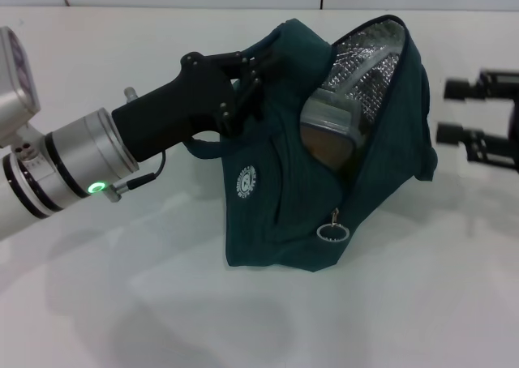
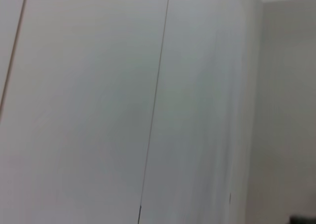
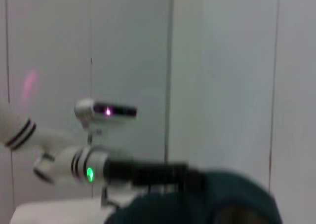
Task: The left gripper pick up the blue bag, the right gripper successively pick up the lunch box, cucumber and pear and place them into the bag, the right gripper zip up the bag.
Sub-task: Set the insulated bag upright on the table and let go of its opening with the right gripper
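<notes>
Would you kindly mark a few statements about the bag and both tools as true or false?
1. The left tool grips the blue bag at its upper edge. True.
2. The bag is zipped fully shut. False: it gapes, showing silver lining and the lunch box inside.
3. The right tool is inside the bag. False: it is open, off to the bag's right.
4. The ring pull hangs low on the bag's front. True.

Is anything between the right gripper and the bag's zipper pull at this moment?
Only the bag itself is. In the head view the right gripper hangs open beside the blue bag, with the bag's right side between it and the ring pull. The left gripper holds the bag's far side, away from that path.
</notes>
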